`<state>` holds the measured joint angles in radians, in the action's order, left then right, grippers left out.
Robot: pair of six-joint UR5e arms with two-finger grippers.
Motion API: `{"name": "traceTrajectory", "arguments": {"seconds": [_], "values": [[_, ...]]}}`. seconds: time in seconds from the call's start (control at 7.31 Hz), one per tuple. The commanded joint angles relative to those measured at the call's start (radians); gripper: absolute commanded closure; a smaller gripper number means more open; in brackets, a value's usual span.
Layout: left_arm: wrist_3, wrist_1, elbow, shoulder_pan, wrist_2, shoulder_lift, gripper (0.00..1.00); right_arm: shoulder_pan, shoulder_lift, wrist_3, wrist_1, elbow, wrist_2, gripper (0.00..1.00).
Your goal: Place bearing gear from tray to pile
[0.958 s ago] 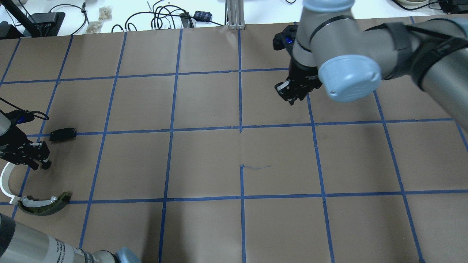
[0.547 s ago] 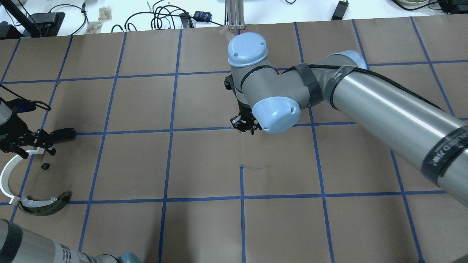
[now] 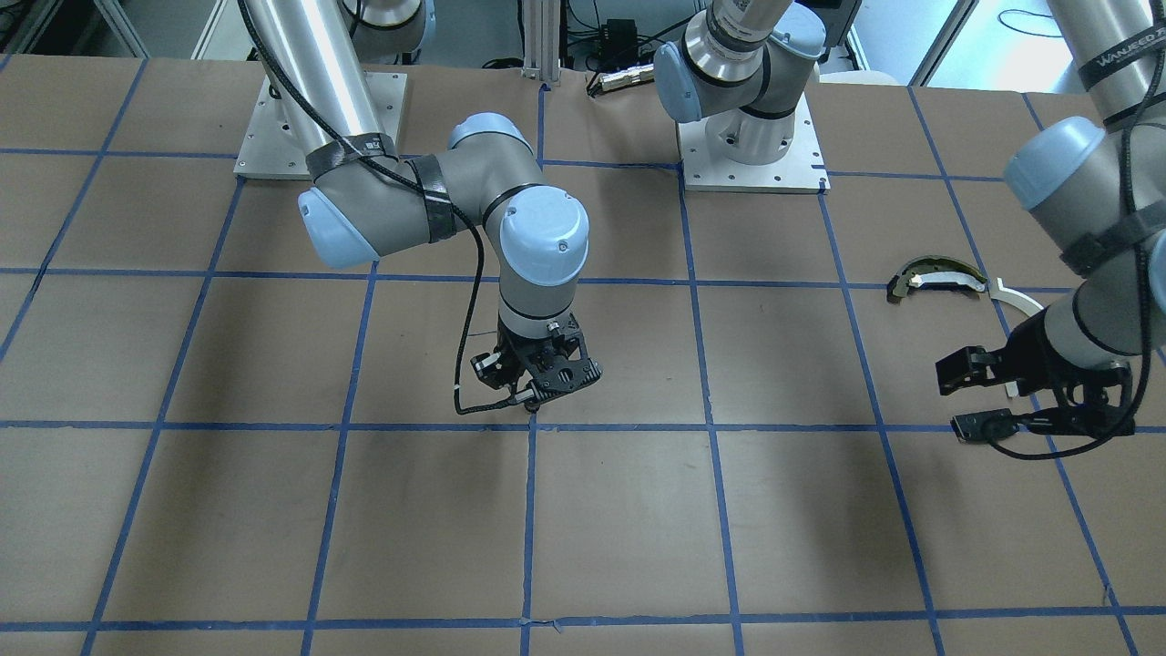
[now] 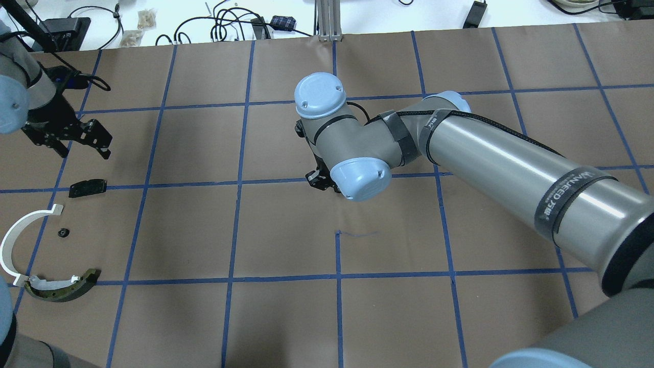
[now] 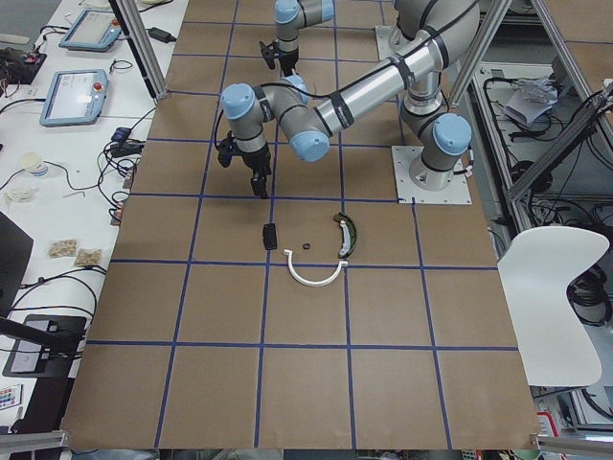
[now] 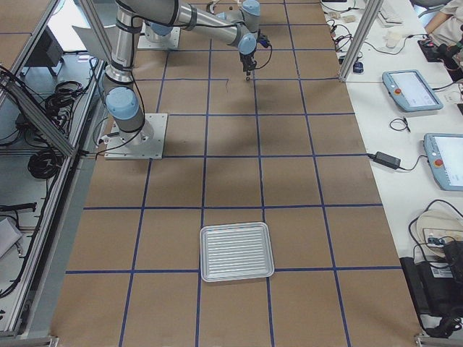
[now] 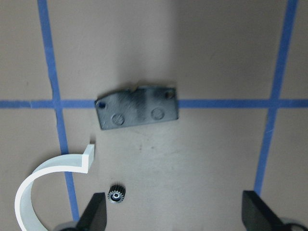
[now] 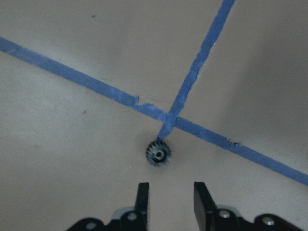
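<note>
The pile lies at the table's left: a flat black plate point(image 4: 88, 187), a white half-ring point(image 4: 20, 230), a curved black-and-tan piece point(image 4: 61, 286) and a small bearing gear point(image 4: 63, 233) beside the ring. In the left wrist view the plate point(image 7: 137, 107), the ring point(image 7: 48, 183) and the gear point(image 7: 116, 194) show below my left gripper point(image 7: 175, 211), which is wide open and empty, raised beyond the pile point(image 4: 76, 135). My right gripper point(image 8: 169, 192) is slightly open and empty over a tape crossing at the table's middle. A second small gear point(image 8: 158, 153) lies there just past its fingertips.
A silver ribbed tray point(image 6: 236, 251) stands far off at the table's right end; nothing shows in it. The right arm's wrist point(image 4: 357, 179) hides its gripper from overhead. Cables and small bags lie beyond the table's far edge point(image 4: 230, 25).
My left gripper left a small gear beside the white ring, opened, then rose and moved away beyond the black plate. My right arm came down from just right of the middle to the middle tape crossing.
</note>
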<state>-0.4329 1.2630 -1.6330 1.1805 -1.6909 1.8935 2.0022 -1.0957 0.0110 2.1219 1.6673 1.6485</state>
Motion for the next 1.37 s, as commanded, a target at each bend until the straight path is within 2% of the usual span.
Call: {"name": "traceTrajectory", "arguments": {"seconds": [0.0,0.14,0.27,0.55,0.82,0.96,1.09,1.23], "values": [[0.088,-0.023,0.005,0.121,0.066,0.007,0.00,-0.032,-0.057,0.001,0.009,-0.004,-0.001,0.00],[0.159,-0.025,0.004,0.164,0.117,0.007,0.00,-0.087,-0.140,0.023,-0.003,0.000,-0.004,0.00],[0.221,-0.039,0.004,0.219,0.157,0.018,0.00,-0.173,-0.204,0.047,-0.070,-0.011,-0.010,0.00],[0.299,-0.124,-0.008,0.359,0.160,0.041,0.00,-0.343,-0.353,0.055,-0.283,-0.014,-0.027,0.00],[0.353,-0.201,-0.013,0.540,0.175,0.087,0.00,-0.507,-0.421,0.095,-0.455,-0.101,-0.027,0.00],[0.425,-0.238,-0.016,0.607,0.201,0.125,0.00,-0.500,-0.443,0.074,-0.543,-0.142,-0.032,0.00],[0.437,-0.311,-0.018,0.657,0.203,0.159,0.00,-0.494,-0.457,0.019,-0.560,-0.158,-0.027,0.00],[0.437,-0.326,-0.022,0.697,0.197,0.189,0.00,-0.481,-0.460,-0.050,-0.562,-0.176,-0.003,0.00]]}}
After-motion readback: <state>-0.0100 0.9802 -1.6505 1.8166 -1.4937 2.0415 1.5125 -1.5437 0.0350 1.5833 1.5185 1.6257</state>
